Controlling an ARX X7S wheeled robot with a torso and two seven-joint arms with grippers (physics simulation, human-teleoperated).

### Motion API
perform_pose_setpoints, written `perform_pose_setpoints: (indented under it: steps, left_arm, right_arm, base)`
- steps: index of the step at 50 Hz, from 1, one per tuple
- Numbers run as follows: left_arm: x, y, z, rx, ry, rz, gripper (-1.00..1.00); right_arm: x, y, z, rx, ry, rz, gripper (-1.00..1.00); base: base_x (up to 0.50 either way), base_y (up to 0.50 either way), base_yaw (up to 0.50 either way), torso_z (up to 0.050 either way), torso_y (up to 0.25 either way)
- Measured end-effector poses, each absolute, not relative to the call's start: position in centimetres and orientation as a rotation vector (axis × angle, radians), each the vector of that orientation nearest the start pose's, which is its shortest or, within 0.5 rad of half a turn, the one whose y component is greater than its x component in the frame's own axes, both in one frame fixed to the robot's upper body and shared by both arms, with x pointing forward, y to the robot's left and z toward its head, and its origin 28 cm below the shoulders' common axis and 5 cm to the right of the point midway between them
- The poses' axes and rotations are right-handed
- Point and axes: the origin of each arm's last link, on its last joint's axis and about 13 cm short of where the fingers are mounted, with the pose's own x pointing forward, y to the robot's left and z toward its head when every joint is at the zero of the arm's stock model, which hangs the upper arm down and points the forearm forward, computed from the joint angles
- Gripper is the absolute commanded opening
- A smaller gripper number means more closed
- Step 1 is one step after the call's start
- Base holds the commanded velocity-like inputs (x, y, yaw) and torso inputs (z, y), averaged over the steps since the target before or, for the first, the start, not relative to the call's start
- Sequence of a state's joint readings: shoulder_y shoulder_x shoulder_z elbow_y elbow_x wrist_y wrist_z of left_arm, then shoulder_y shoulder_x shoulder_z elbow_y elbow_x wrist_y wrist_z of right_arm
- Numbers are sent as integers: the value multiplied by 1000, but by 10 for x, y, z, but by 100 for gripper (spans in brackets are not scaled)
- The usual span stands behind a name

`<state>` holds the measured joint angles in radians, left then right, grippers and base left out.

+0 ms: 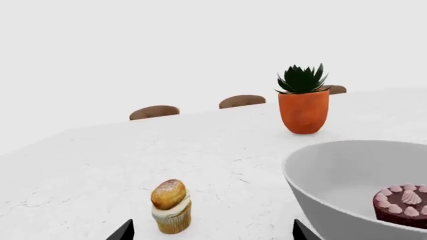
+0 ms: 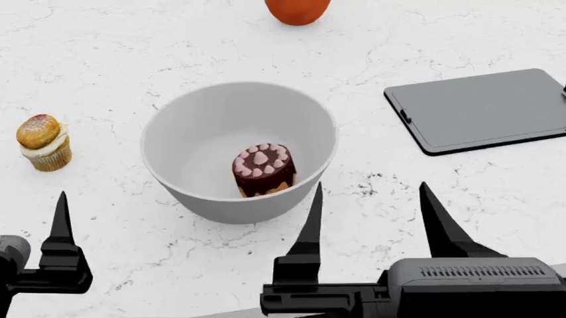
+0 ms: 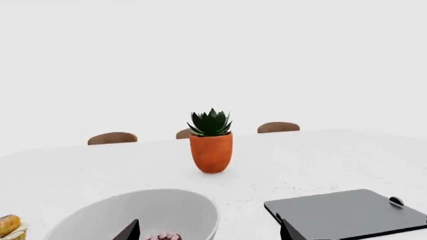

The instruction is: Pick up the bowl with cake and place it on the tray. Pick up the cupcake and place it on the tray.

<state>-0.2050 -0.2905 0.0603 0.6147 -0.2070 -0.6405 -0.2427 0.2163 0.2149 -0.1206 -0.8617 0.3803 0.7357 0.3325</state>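
White marble table [image 2: 460,199] held our bowl [image 2: 190,132] with the cake [image 2: 264,169] inside; cupcake [image 2: 42,142] at nine o'clock, tray [image 2: 486,109] at two. Our right gripper [image 2: 376,202] was spread, empty; the left gripper [image 2: 62,218] we couldn't tell.

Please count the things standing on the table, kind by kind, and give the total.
Baked goods: 2, the cupcake and the cake in the bowl
Bowls: 1
Trays: 1
Potted plants: 1
Total: 5

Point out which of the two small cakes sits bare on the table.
The cupcake, golden-brown top and paper wrapper, stands directly on the marble table. The chocolate cake with pink dollops sits inside the bowl.
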Motion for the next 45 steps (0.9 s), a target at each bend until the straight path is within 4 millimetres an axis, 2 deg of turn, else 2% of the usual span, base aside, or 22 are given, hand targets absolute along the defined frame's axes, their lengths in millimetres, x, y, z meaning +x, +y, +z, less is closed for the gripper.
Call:
perform_pose_setpoints:
  steps: [15, 30, 37, 45]
  left_arm:
    - [226, 238, 141, 121, -152, 81, 100]
    - [228, 234, 138, 141, -142, 64, 100]
    - [230, 232, 135, 146, -133, 49, 100]
    - [232, 229, 133, 151, -125, 38, 100]
  right_arm:
    - [184, -89, 192, 96, -343, 96, 100]
    - [175, -97, 206, 145, -395, 78, 100]
    - [185, -101, 210, 180, -335, 65, 100]
    - [209, -105, 224, 168, -228, 10, 100]
  base:
    - [410, 341, 0, 0, 0]
    - [86, -2, 0, 0, 0]
    - [0, 0, 0, 0, 0]
    - [0, 0, 0, 0, 0]
